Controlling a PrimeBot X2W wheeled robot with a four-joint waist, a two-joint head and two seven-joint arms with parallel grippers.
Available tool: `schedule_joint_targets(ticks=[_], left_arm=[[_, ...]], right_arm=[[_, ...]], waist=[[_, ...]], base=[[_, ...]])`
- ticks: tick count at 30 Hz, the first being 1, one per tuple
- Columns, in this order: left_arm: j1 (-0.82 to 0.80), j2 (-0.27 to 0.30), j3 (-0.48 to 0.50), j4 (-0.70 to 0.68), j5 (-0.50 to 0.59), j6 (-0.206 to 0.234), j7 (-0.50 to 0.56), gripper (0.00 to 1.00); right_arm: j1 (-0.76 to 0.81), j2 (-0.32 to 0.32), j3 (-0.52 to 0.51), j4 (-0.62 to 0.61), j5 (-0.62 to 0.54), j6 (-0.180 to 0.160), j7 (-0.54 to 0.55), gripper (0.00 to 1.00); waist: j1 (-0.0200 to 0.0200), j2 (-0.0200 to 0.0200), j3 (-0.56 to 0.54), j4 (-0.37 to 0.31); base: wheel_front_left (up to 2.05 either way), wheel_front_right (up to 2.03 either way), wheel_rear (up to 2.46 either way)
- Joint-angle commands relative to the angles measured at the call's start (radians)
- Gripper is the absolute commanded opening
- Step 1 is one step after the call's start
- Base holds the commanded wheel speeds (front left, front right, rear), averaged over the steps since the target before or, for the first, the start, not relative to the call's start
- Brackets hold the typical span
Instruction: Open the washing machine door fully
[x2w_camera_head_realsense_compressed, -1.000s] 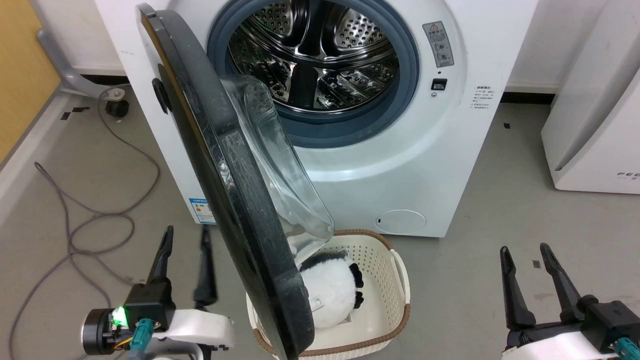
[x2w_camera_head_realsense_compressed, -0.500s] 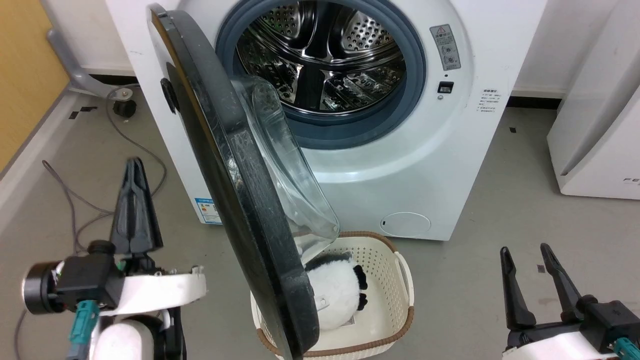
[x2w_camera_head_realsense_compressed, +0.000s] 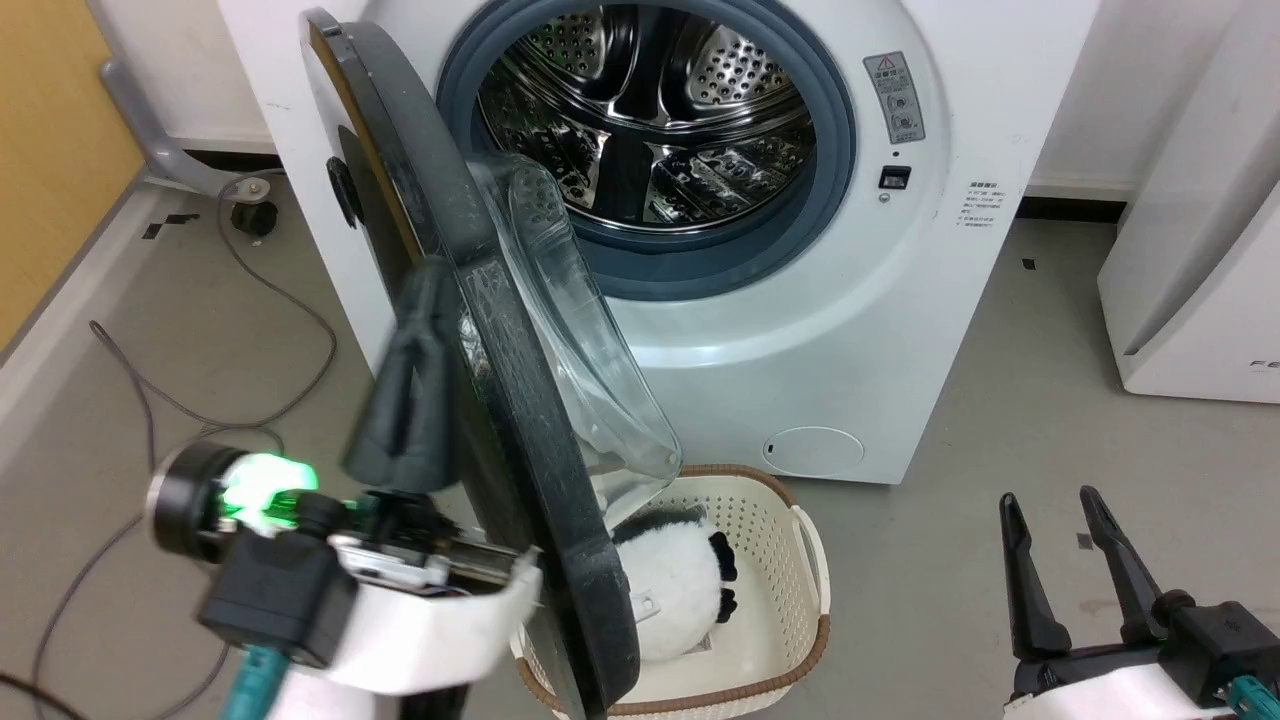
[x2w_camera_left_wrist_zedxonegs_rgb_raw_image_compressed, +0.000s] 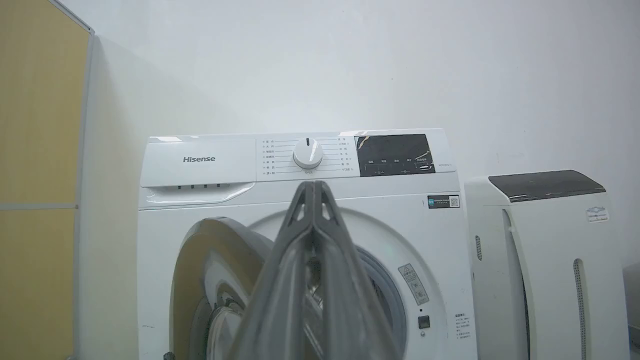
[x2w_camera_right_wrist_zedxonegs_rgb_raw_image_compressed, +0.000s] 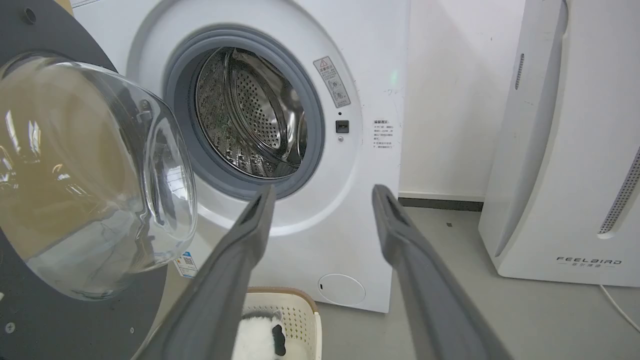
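Washing machine door (x2w_camera_head_realsense_compressed: 495, 400) is hanging partway open, hinged on the left side of the washing machine (x2w_camera_head_realsense_compressed: 800, 330) and swung out so the head camera sees it pretty much edge-on. Black rim runs from the top of the frame down to the bottom, and the clear glass bowl (x2w_camera_head_realsense_compressed: 590, 360) bulges off to the right toward the drum (x2w_camera_head_realsense_compressed: 650, 110). So it's open, just not all the way back.

Left gripper (x2w_camera_head_realsense_compressed: 428, 280) is up against the outer side of the door, a bit blurry, jaws clenched tight together with nothing between them. Can't tell if it's actually touching the door or just in front of it. From the left wrist camera the pinched fingertips (x2w_camera_left_wrist_zedxonegs_rgb_raw_image_compressed: 314, 187) point up at the control panel, right under the dial (x2w_camera_left_wrist_zedxonegs_rgb_raw_image_compressed: 307, 153).

Right gripper (x2w_camera_head_realsense_compressed: 1048, 497) sits low at the right, well clear of everything, jaws spread wide and holding nothing. Its wrist camera looks straight into the drum, with the glass bowl off to the left.

On the floor under the door's lower edge there's a cream laundry basket (x2w_camera_head_realsense_compressed: 800, 530) with a black-and-white plush toy (x2w_camera_head_realsense_compressed: 670, 590) in it. A grey cable (x2w_camera_head_realsense_compressed: 290, 310) loops on the floor to the left, and a white appliance (x2w_camera_head_realsense_compressed: 1200, 250) stands on the right.
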Motion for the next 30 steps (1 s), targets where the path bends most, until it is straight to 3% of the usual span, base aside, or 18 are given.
schedule_joint_targets(ticks=[1,18,30], left_arm=[[-0.011,0.000,-0.027,-0.010,0.008,-0.006,-0.004,0.00],[0.038,0.002,-0.323,0.015,0.068,-0.062,-0.004,0.00],[0.111,0.018,-0.475,0.137,0.048,-0.087,-0.004,0.00]], right_arm=[[0.018,0.005,0.001,-0.003,-0.007,0.001,-0.004,1.00],[0.024,0.005,0.001,0.009,-0.004,0.001,-0.004,1.00],[0.019,0.005,0.004,0.026,-0.005,0.001,-0.004,1.00]], waist=[[-0.0001,0.0000,0.000,0.000],[-0.0001,0.0000,-0.002,0.022],[-0.0001,0.0000,0.002,0.044]], base=[[0.00,0.00,0.00],[0.00,0.00,0.00],[0.00,0.00,0.00]])
